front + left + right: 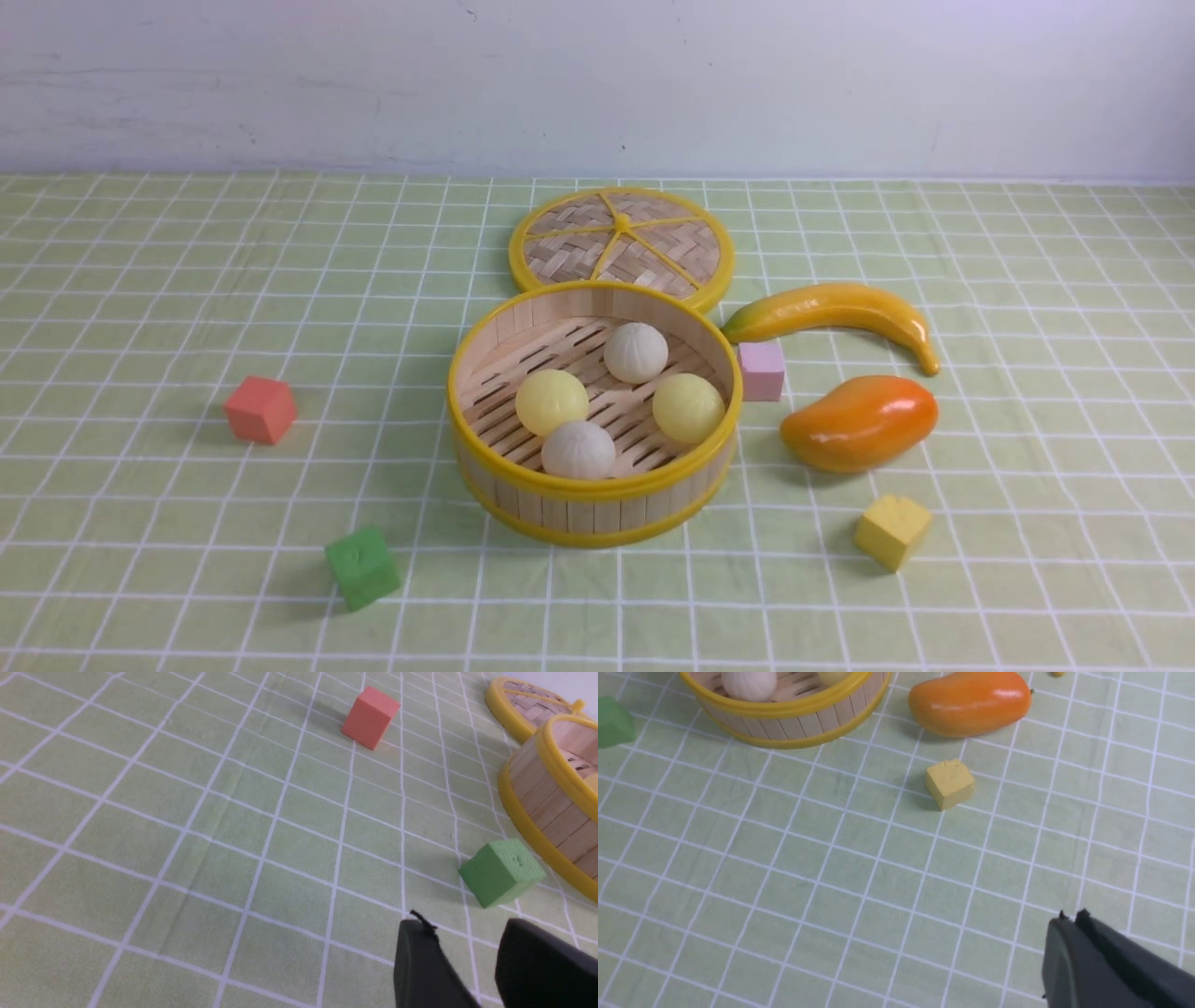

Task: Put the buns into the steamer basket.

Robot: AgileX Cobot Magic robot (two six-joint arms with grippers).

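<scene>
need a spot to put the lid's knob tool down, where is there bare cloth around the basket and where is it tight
Bare cloth lies left of the steamer basket, between it and the red cube, and along the near edge between the green cube and yellow cube. It is tight on the right, where the pink cube, banana and mango cluster, and behind, where the lid lies.

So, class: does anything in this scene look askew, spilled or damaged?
Nothing stands out. All four buns sit inside the upright basket, and the lid lies flat behind it. Both grippers are clear of everything.
</scene>
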